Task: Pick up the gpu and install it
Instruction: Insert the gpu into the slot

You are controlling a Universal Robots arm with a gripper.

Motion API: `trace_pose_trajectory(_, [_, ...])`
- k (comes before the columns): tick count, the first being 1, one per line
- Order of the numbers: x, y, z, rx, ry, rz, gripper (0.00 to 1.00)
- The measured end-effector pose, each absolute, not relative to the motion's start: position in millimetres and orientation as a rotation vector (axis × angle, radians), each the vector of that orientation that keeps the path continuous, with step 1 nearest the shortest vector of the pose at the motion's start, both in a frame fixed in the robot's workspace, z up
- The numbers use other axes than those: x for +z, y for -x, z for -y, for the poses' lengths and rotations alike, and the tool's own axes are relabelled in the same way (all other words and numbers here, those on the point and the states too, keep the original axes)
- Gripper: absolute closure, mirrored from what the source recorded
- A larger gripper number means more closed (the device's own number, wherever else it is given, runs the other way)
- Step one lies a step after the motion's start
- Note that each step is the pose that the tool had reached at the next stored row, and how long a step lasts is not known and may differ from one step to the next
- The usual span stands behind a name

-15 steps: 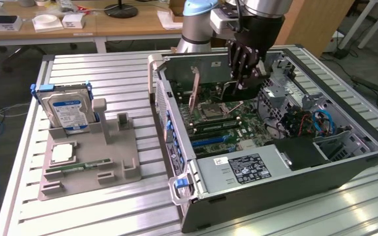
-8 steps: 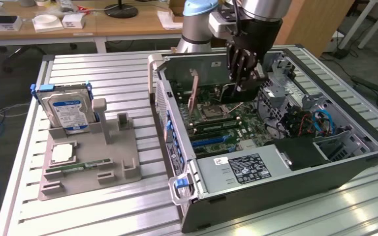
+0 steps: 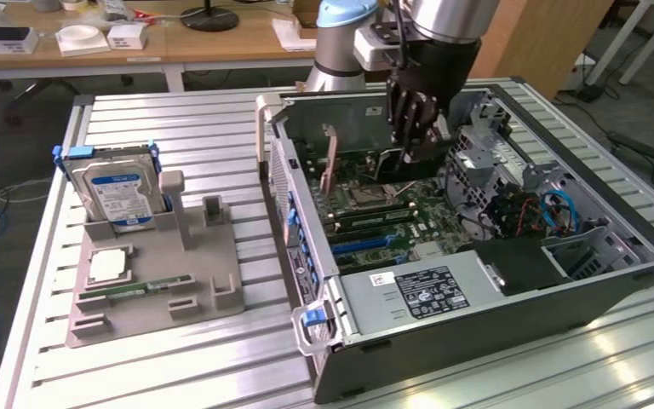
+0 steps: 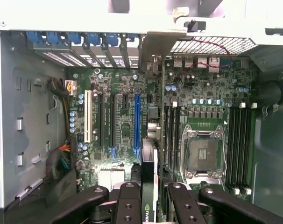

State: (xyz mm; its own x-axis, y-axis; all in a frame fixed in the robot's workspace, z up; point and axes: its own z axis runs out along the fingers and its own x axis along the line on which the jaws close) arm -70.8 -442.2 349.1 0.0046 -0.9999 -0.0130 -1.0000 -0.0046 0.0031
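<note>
stood open on the slatted table [image 3: 168, 358], side panel off: the computer case [image 3: 599, 290], motherboard [image 4: 127, 116] facing up at the wrist view. reached down into that case from above, the gripper [image 3: 409, 162], fingers [image 4: 127, 205] clamped on the gpu [image 4: 149, 186], a thin dark card pinched edge-on between the pads. hung directly under the fingertips, long axis running along the line of the expansion slots rather than across them. sat just beside the long blue slot [image 4: 137, 126] in the wrist view, slightly off toward the cpu socket [image 4: 202, 154], so judged not yet seated; whether the card edge touched the board could not be told. left well apart on the exterior view's left: a grey parts tray [image 3: 157, 290] with the blue-labelled hard drive [image 3: 120, 194] upright in it.
</note>
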Motion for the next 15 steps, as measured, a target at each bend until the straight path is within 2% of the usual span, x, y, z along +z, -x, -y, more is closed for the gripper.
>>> trace_pose_trajectory(15, [338,77,443,0.018,2.222,-2.211,0.73])
